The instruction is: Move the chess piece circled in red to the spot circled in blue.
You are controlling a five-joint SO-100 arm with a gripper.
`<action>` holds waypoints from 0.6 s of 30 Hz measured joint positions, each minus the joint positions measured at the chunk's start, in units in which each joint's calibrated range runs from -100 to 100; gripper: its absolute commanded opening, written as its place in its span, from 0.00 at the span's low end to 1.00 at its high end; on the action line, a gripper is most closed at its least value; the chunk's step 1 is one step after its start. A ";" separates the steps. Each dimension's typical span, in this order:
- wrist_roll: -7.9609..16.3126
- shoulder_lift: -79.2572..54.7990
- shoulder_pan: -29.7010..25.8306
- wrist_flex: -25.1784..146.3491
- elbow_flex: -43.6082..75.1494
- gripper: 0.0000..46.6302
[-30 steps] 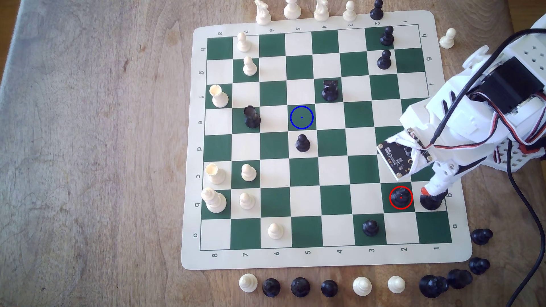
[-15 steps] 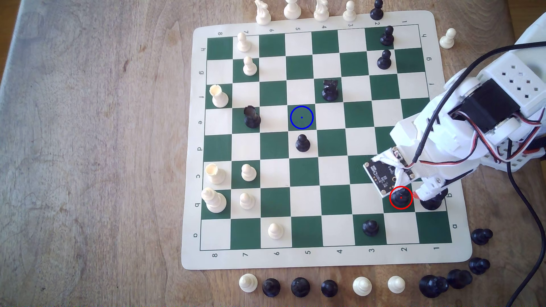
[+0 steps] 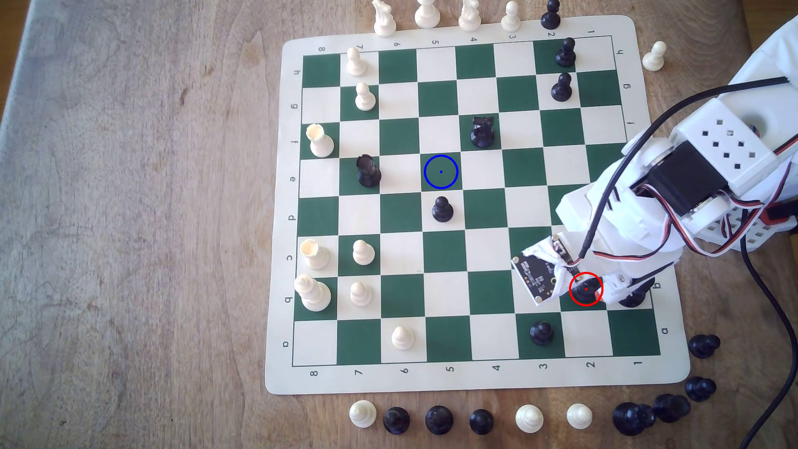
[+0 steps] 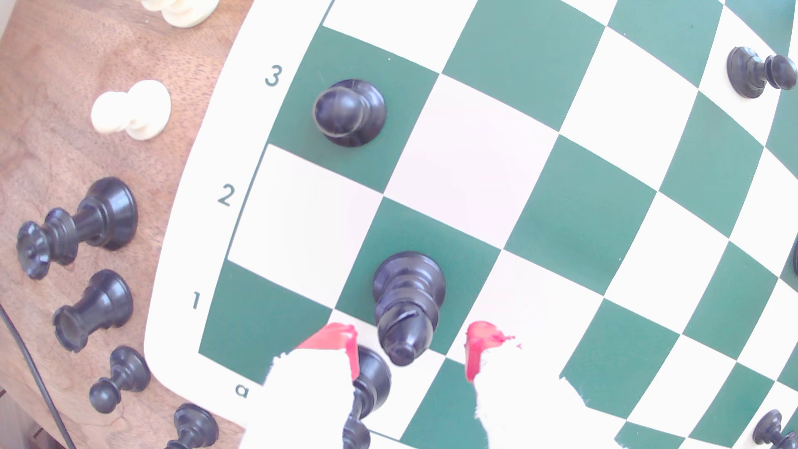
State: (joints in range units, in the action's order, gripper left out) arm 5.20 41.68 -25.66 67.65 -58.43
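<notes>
The two red-tipped fingers [image 4: 479, 349] stand apart, spread wider than the piece between them and touching nothing I can make out. The gripper [image 4: 412, 345] sits low over the board with the tip of the black bishop [image 4: 408, 302] in the gap between the fingers, clear of both pads. In the exterior view the bishop [image 3: 584, 288] stands upright on the green square ringed in red, near the corner of the board at that view's lower right, and one red fingertip shows just beside it on that view's right. Partly hidden behind one finger is another black piece [image 4: 371, 380] on the white square next to the bishop's. A black pawn [image 4: 347, 112] stands a diagonal step away on the green square by the numeral 3. The blue-ringed square [image 3: 441, 172] lies well apart, near the middle of the chessboard [image 3: 488, 380], bare, with a black pawn [image 3: 442, 210] on the square just below it in the exterior view. Spare black and white pieces line the wooden table [image 3: 129, 216] beyond the board's edge.
</notes>
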 measured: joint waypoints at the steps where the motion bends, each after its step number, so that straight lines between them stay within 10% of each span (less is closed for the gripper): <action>1: 0.00 -0.50 0.00 -0.24 0.00 0.26; 18: 0.39 -1.68 0.00 -4.06 -3.16 0.24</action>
State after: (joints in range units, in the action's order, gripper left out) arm 5.59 40.01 -25.66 63.59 -61.59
